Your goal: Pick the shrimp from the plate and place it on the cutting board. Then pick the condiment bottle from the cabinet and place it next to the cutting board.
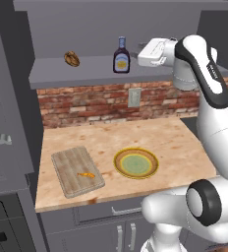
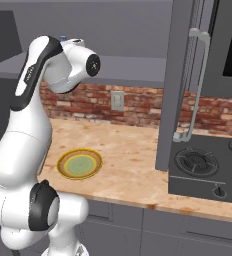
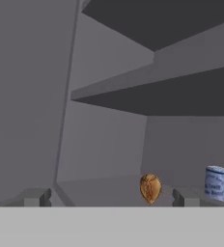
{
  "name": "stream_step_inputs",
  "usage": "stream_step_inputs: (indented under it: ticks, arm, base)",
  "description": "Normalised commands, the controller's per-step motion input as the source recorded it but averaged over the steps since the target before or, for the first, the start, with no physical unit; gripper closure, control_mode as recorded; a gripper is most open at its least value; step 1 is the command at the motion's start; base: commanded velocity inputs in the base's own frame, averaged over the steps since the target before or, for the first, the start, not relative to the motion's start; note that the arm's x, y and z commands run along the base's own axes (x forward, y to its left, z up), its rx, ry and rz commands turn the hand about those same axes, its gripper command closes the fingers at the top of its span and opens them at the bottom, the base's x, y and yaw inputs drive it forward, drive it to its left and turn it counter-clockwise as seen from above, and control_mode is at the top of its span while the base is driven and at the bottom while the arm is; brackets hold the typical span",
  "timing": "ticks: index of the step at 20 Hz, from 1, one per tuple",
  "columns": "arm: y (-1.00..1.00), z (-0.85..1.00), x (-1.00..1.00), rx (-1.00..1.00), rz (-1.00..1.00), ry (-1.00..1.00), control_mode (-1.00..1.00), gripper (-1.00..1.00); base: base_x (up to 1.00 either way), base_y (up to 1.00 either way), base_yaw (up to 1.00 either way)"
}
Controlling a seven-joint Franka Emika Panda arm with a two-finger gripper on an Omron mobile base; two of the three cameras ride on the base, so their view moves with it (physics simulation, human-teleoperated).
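Observation:
The tiny orange shrimp [image 1: 87, 174] lies on the pale wooden cutting board [image 1: 76, 172] at the counter's front left. To its right sits the plate [image 1: 120, 162], with nothing on it, also seen as the plate [image 2: 63, 165]. The dark condiment bottle [image 1: 121, 55] stands upright on the grey cabinet shelf [image 1: 57, 71]. My gripper [image 1: 141, 55] hovers level with the bottle, just to its right and apart from it. In the hand view my gripper [image 3: 111, 198] is open, with nothing between its fingertips [image 3: 36, 197]. The bottle's pale top [image 3: 217, 182] shows at the lower right, outside the jaws.
A round brown lump [image 1: 71, 58] sits on the shelf left of the bottle, also seen as the lump [image 3: 150, 188]. A brick wall with an outlet [image 1: 133, 97] backs the counter. A stove [image 2: 208, 167] and a tall cabinet door [image 2: 180, 85] stand to the right.

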Motion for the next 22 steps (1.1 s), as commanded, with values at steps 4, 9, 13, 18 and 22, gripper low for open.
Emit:
stream_step_inputs:
  ticks: [4, 9, 13, 18, 22]
  arm:
    - [0.0, -0.04, 0.19, 0.0, -0.03, 0.0, -1.0, -1.0]
    - [0.0, -0.09, 0.23, 0.0, -0.03, 0.0, -1.0, -1.0]
    - [0.0, -0.01, 0.23, 0.0, -0.02, 0.0, -1.0, -1.0]
    - [-0.02, 0.0, 0.26, 0.0, -0.01, 0.0, -1.0, -1.0]
    - [0.0, 0.0, 0.24, 0.0, -0.01, 0.0, -1.0, -1.0]
  base:
    - [0.0, 0.0, 0.0]
    - [0.0, 0.0, 0.0]
    - [0.0, 0.0, 0.0]
    - [0.0, 0.0, 0.0]
    - [0.0, 0.0, 0.0]
